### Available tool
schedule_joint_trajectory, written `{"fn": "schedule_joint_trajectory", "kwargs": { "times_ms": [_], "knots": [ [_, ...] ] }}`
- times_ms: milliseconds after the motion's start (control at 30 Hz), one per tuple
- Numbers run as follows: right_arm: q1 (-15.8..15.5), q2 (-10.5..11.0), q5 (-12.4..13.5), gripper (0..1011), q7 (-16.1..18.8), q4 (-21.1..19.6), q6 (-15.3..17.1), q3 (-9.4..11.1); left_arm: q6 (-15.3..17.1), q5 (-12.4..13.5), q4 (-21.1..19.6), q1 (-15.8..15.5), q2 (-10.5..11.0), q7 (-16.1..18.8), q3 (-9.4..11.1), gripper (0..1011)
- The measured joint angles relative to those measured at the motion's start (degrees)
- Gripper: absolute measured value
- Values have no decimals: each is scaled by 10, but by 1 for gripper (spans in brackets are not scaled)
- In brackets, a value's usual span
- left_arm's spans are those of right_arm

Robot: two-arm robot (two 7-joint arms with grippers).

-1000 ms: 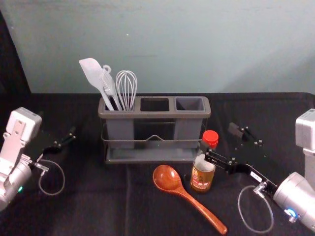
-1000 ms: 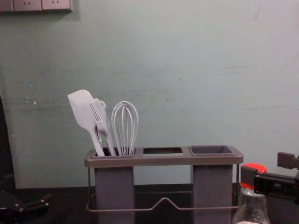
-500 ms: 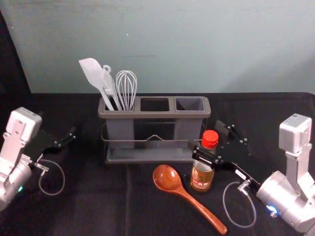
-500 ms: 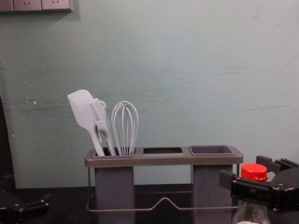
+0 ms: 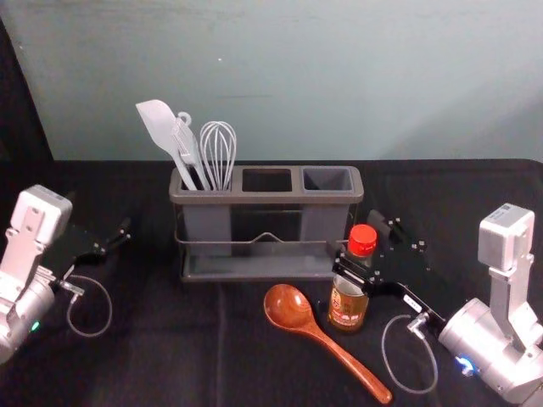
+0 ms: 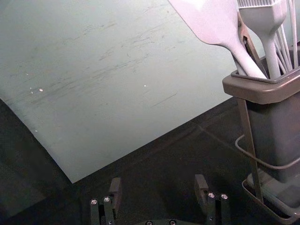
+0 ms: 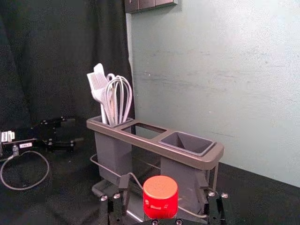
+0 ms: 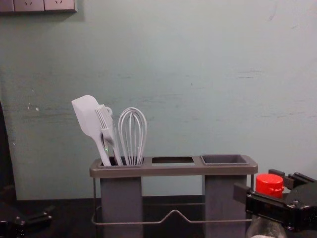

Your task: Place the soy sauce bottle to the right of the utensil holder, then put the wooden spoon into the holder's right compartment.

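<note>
Plain grey-green wall (image 5: pixel 297 76) at the back, black cloth (image 5: pixel 153 356) over the table. Soy sauce bottle (image 5: pixel 346 312) is standing upright in front of the utensil holder's (image 5: pixel 265 198) right end, red cap on. Right gripper (image 5: pixel 357 239) is right there, spread open, one finger either side of the bottle's top, not clamped on it. Wooden spoon (image 5: pixel 289 308) is lying just beside the bottle, bowl toward the holder. Spatula (image 5: pixel 159 121), brush (image 5: pixel 187 146) and whisk (image 5: pixel 218 147) sit in the left compartment. Left gripper's (image 5: pixel 97 213) parked off to the left, fingers apart.
</note>
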Motion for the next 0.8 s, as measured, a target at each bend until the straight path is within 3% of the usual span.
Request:
{"fn": "schedule_joint_trajectory", "kwargs": {
  "times_ms": [67,267,367,600,667,800],
  "knots": [
    [-1,0,-2,870,0,0,0,1,0,0,0,0,0,0,0,1012],
    [-4,-1,-8,489,0,-1,8,3,0,0,0,0,0,0,0,1011],
    [-5,-1,-10,398,0,-1,9,3,0,0,0,0,0,0,0,1011],
    [-11,3,-7,384,1,-22,16,10,0,0,0,0,0,0,0,1011],
    [-15,14,-8,383,-4,-51,43,17,0,0,0,0,0,0,0,1011],
    [-14,23,-9,383,-10,-60,63,27,0,0,0,0,0,0,0,1012]
  ]
}}
